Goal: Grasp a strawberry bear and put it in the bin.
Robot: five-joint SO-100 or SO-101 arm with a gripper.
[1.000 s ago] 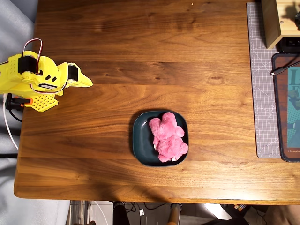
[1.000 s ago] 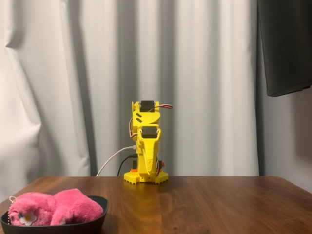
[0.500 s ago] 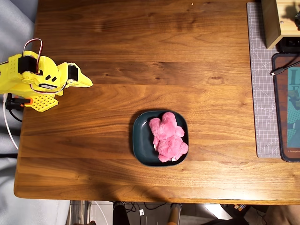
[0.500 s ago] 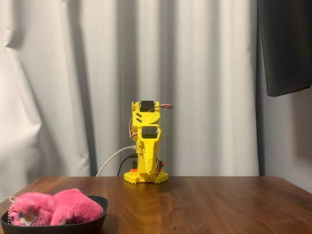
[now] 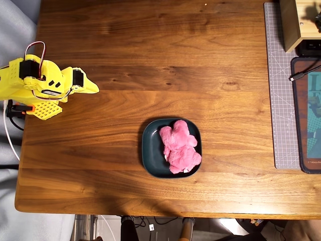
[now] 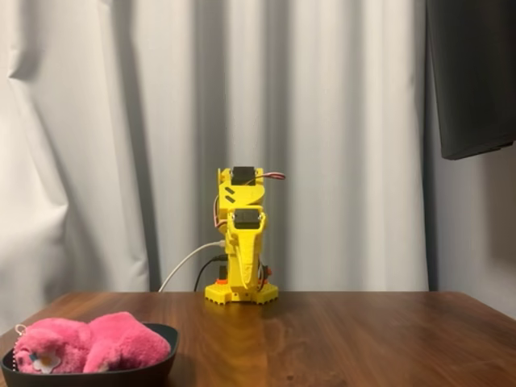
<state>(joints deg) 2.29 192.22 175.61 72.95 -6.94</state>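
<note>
Strawberry bear lying inside the bin, filling its right half in overhead view, limbs flopped over the rim there; same in fixed view, resting in bin. Yellow arm folded at table edge, well apart from the bin, up-left of it. Gripper tucked, fingers look together, holding nothing.

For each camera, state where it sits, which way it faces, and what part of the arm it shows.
Overhead view: above the table, facing straight down; the folded yellow arm sits at the left edge.
Fixed view: low at table height, facing the arm head-on, with a curtain behind.
Both show the strawberry bear lying in the bin, the gripper far from them.
</note>
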